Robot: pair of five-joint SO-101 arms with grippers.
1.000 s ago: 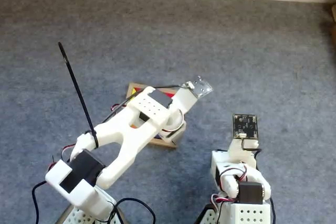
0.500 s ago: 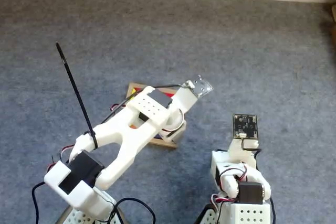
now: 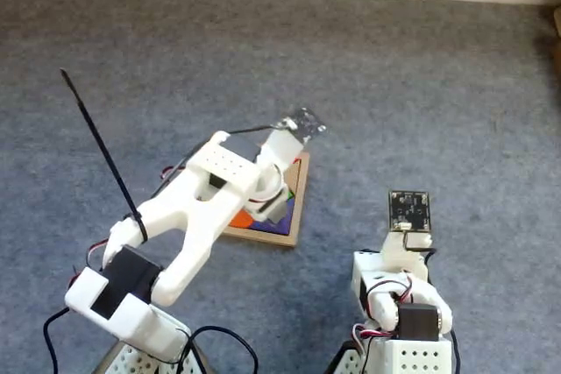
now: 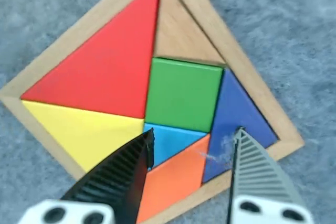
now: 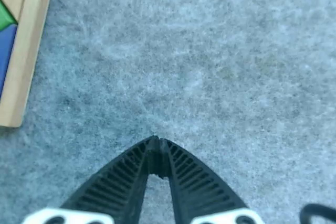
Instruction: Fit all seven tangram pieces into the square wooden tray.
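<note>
Wooden tray (image 4: 241,72) carries coloured tangram pieces (image 4: 184,95), with the left end effector (image 4: 194,131) spread wide above them, gripping nothing. Right end effector (image 5: 158,142) sits closed and empty over the grey worktop (image 5: 210,51).

We see a soft grey carpet (image 3: 421,85) all over. The square wooden tray (image 3: 299,203) lies flat on it, just left of the middle.
</note>
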